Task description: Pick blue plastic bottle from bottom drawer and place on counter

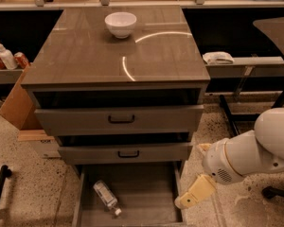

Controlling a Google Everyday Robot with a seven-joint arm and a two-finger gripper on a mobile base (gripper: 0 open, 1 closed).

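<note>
Camera view: gripper (187,200) at right edge of bottom drawer (146,193), grip state can't tell; blue plastic bottle (106,197) lies left of it.

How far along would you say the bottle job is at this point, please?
Done: the bottom drawer stands open. In hand: the approach; the gripper hangs by the drawer's right edge, apart from the blue plastic bottle lying on its floor. Left: grasp, lift, and set it on the counter, where a white bowl sits.

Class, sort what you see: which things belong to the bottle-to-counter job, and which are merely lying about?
Job: blue plastic bottle, bottom drawer, counter, gripper by the drawer's right edge.
Lying about: white bowl, pump bottle, cardboard box, folded cloth.
</note>
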